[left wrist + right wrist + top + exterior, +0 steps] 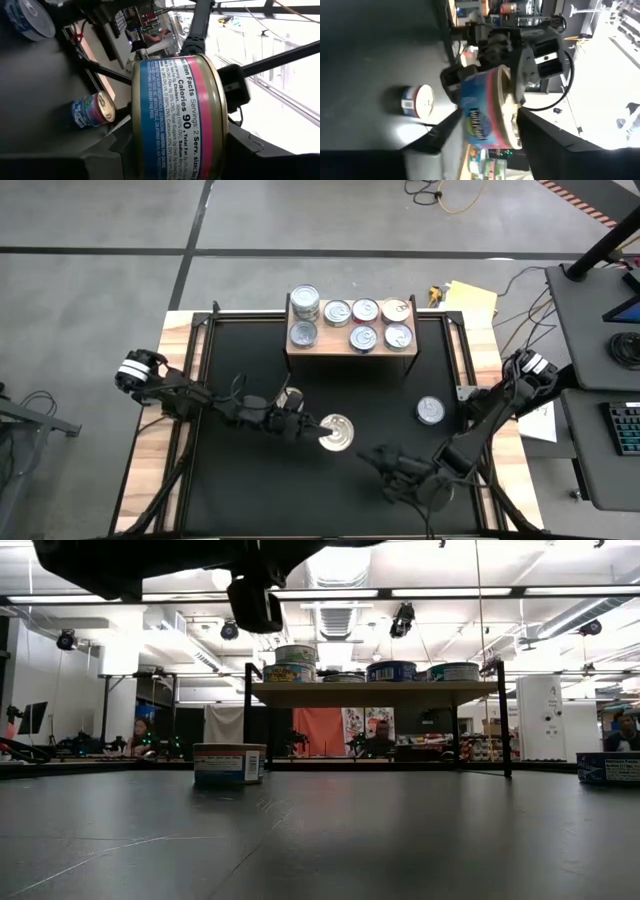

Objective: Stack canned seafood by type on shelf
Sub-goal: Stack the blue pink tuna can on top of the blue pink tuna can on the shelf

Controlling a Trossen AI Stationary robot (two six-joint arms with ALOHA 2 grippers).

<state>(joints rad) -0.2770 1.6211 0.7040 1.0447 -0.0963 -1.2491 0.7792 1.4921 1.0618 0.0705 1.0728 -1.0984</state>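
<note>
The left tool point(312, 430) is clamped on a blue-and-pink labelled can point(336, 432), which it holds raised above the middle of the black surface point(250, 490); in the left wrist view this held can point(175, 117) fills the frame, gripped across its sides with its label readable. The right tool point(385, 456) sits just beside it, toward the near right of the surface, and points at the held can; its wrist view shows the same can point(487, 107) close ahead, and its fingers are parted. Further out, a white-topped can point(290, 397) stands on the surface close behind the left tool, and a silver-topped can point(430, 411) stands well apart on the right side of the surface. At the far edge, the shelf point(352, 348) carries seven positions of cans: a stack point(305, 303) at its left rear corner, and single cans across the remaining rear and front rows. Judged from this layout, the task is more than half complete: most cans are already on the shelf, one is in transit or being handed between arms, and two remain on the surface to be collected and placed with their matching type.
</note>
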